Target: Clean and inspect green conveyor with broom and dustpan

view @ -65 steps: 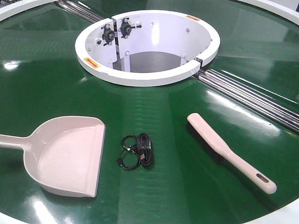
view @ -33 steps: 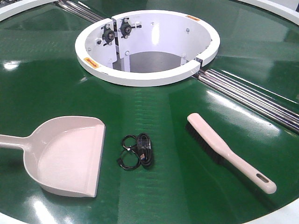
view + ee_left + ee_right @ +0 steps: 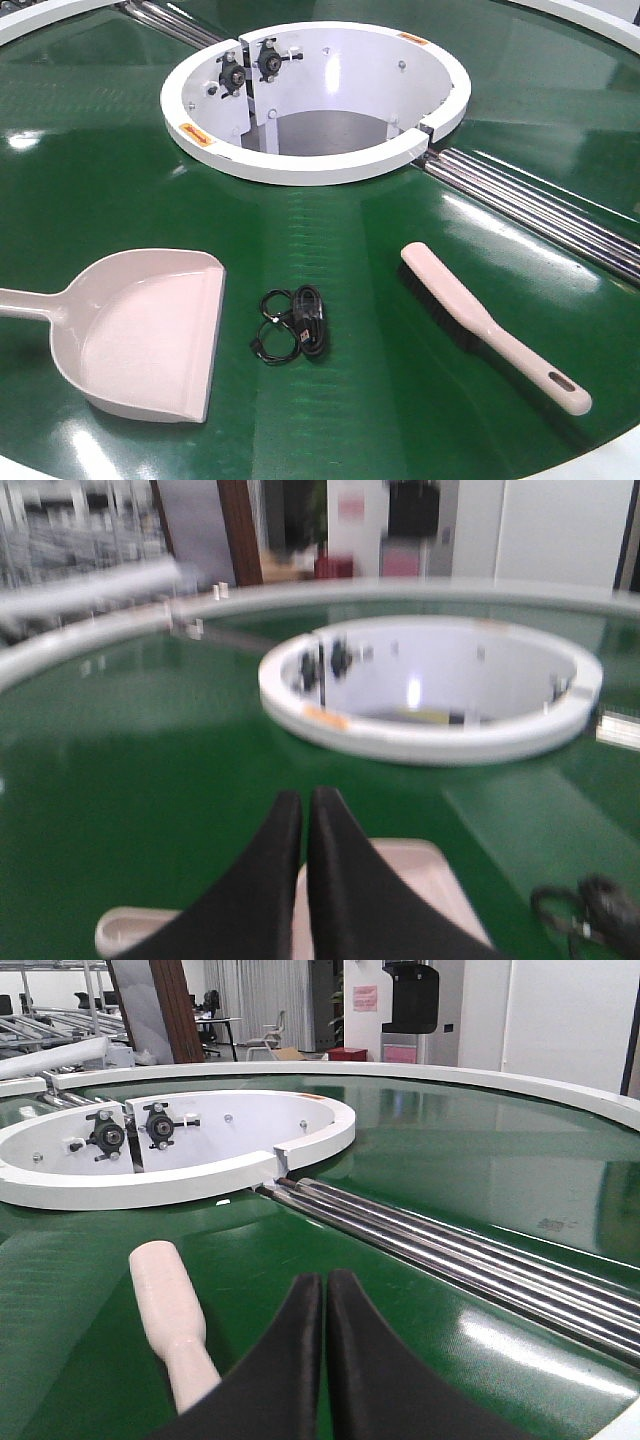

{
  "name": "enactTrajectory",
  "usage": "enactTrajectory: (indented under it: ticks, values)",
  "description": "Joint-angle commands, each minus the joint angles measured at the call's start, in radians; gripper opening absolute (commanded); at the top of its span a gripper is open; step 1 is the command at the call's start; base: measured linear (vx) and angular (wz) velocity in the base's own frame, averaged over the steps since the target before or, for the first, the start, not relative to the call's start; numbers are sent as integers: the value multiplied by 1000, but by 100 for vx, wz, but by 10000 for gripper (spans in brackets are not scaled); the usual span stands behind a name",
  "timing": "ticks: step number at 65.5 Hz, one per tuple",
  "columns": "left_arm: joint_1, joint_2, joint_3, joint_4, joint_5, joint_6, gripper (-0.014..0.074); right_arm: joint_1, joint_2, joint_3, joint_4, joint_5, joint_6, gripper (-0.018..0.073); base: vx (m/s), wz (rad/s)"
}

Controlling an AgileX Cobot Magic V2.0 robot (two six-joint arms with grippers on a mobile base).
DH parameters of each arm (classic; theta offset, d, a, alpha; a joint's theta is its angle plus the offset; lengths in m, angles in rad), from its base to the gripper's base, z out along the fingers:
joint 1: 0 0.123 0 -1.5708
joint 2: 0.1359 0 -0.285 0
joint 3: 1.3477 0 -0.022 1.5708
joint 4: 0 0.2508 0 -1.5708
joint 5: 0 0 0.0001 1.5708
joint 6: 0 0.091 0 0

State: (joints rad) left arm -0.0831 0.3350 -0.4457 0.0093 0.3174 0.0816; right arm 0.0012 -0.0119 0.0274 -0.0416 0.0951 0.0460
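The green conveyor [image 3: 330,230] fills the front view, curving round a white ring. On its near left lies the cream-pink dustpan [image 3: 140,335], handle running off the left edge. The cream-pink broom [image 3: 480,320] with black bristles lies at the near right, handle toward the front edge. Neither gripper shows in the front view. In the blurred left wrist view my left gripper [image 3: 304,798] is shut and empty, held above the dustpan [image 3: 425,890]. In the right wrist view my right gripper [image 3: 324,1280] is shut and empty, just right of the broom [image 3: 165,1305].
A coiled black cable [image 3: 295,325] lies on the belt between dustpan and broom, also seen as the cable [image 3: 590,910] in the left wrist view. The white ring [image 3: 315,160] stands in the middle with bearings inside. Silver rollers [image 3: 540,205] cross the belt at right.
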Motion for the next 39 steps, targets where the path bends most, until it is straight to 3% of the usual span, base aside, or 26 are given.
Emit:
enactTrajectory:
  ticks: [1,26,39]
  values:
    - [0,104,-91,-31,57,-10,-6,-8,-11,4,0,-75,-9,-8,0,0]
    - [0,269,-94,-59,111,-9,5,-8,-11,4,0,-75,-9,-8,0,0]
    - [0,288,-98,-58,113,-2,123,-8,-11,4,0,-75,-9,-8,0,0]
